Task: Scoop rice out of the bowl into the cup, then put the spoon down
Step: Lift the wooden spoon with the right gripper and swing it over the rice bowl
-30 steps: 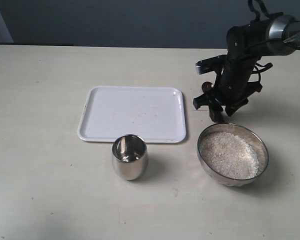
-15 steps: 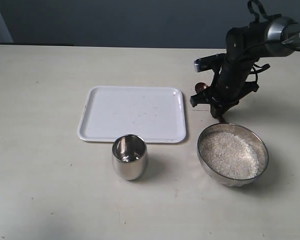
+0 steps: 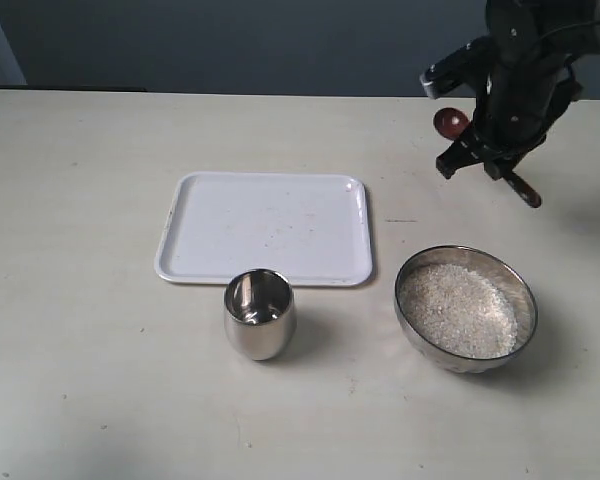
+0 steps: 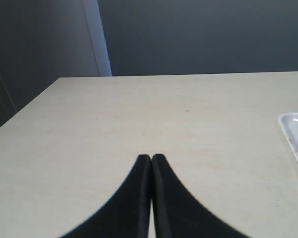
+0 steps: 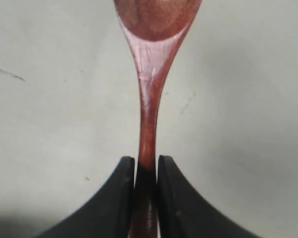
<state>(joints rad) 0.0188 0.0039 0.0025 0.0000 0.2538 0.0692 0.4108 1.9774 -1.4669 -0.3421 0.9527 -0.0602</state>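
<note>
My right gripper (image 3: 485, 152) hangs in the air at the back right, shut on the handle of the reddish-brown wooden spoon (image 3: 451, 122). The right wrist view shows the spoon (image 5: 148, 99) clamped between the black fingers, its oval head pointing away, with no rice seen on it. The steel bowl (image 3: 525, 290) holding white rice (image 3: 457, 308) stands in front of that gripper, lower down on the table. The small steel cup (image 3: 259, 314) stands upright left of the bowl. My left gripper (image 4: 151, 157) is shut on nothing above bare table and does not show in the exterior view.
A white tray (image 3: 264, 227) lies flat behind the cup and left of the bowl; its corner (image 4: 294, 130) shows in the left wrist view. The table is pale beige, with a dark wall behind it.
My right gripper has risen from the table behind the bowl and shifted right and back, carrying the spoon up with it. Bowl, cup and tray have not moved.
</note>
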